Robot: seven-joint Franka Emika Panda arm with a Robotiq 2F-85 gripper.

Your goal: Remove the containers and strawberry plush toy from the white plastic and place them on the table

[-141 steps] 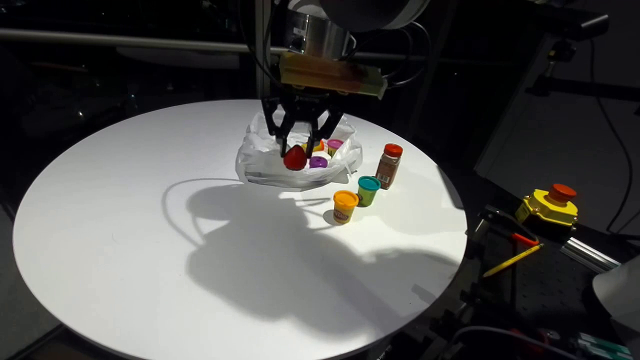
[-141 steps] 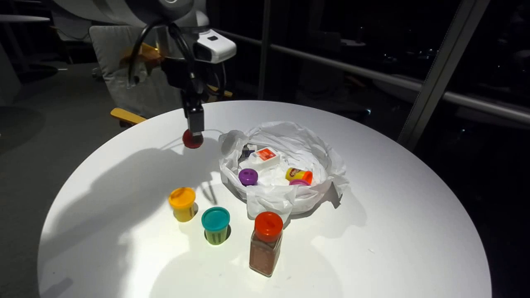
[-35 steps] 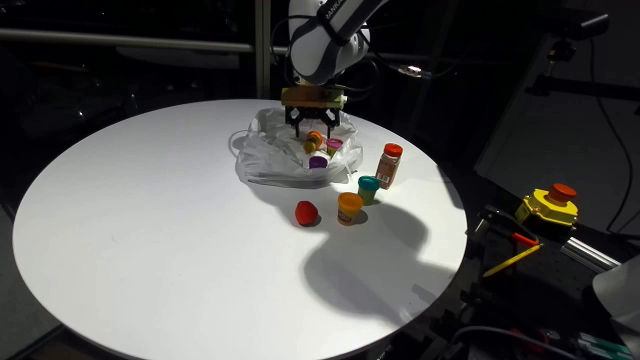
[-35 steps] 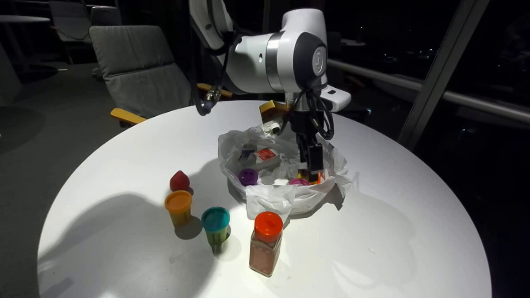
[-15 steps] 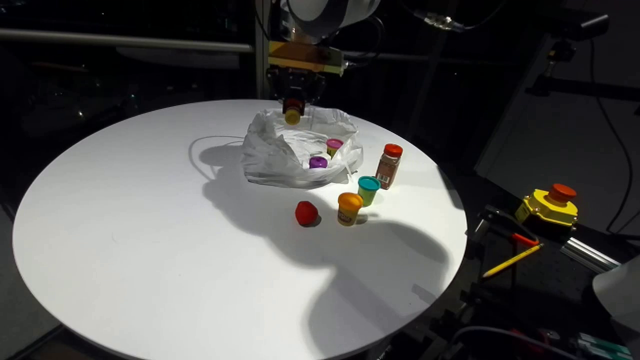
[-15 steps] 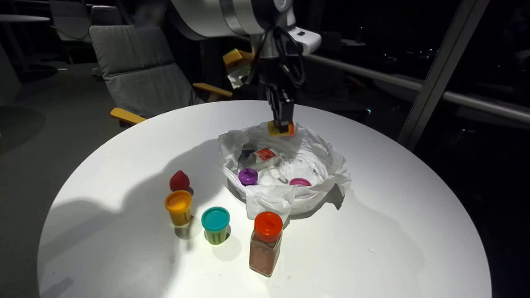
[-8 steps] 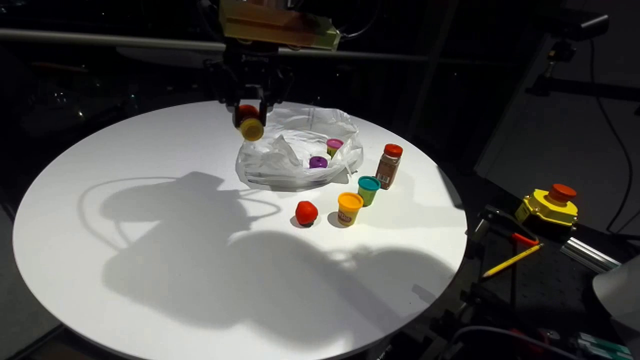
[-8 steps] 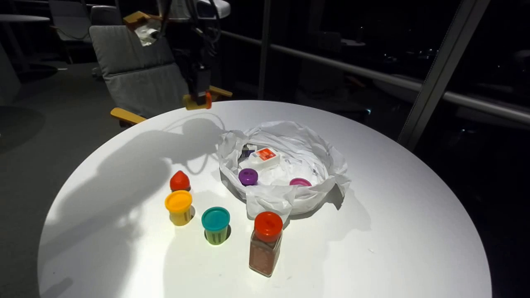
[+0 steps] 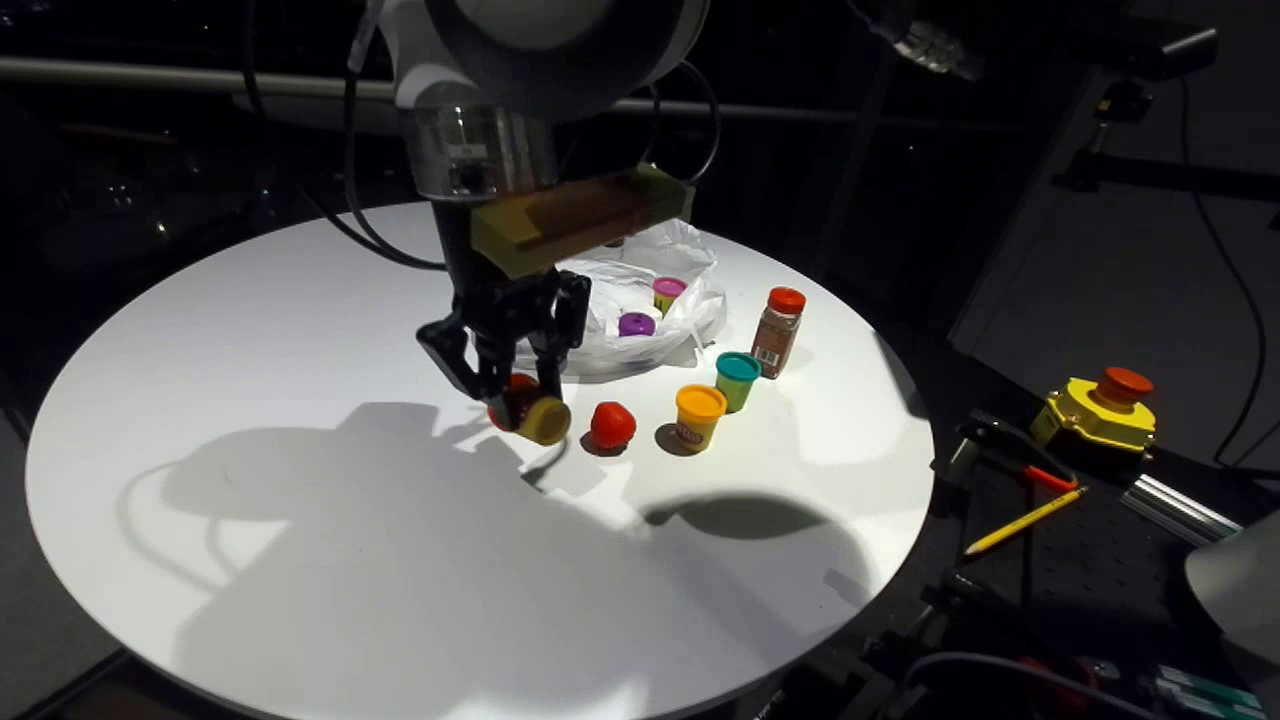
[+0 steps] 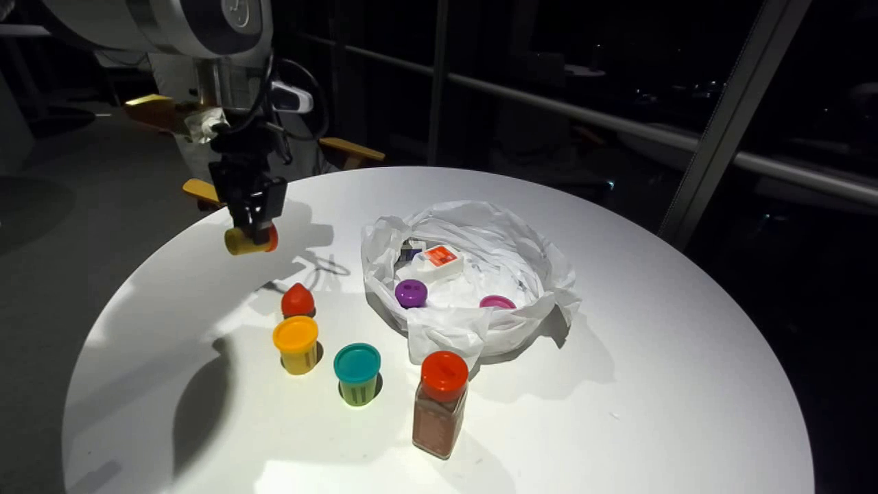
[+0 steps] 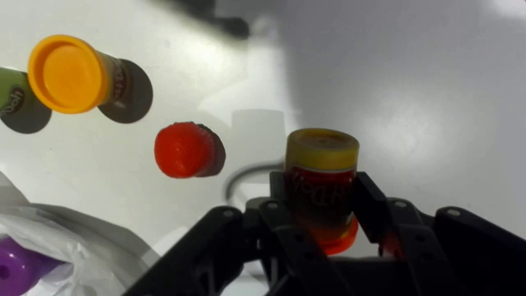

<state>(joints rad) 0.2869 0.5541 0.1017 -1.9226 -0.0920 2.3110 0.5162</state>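
"Off to the right in an exterior view, what's there?"

"A yellow box [image 9: 1092,424] on a black surface [image 9: 1075,600], with a round red button [image 9: 1124,387] on top."

"Anything near it?"

"1 yellow pencil [image 9: 1027,521], its tip to the lower left. An orange-red strip [image 9: 1050,479] shows just beside the pencil's upper end — of what, I can't tell. A ribbed silver bar [image 9: 1182,511] lies to the pencil's right."

"And in the background?"

"In an exterior view, a grey chair [image 10: 199,158], partly hidden, with 2 wooden armrests [image 10: 353,149]. Farther right, a metal rail [image 10: 576,112] shows on both sides of a thick slanting post [image 10: 741,103] — small lights [image 10: 610,184] in the dark."
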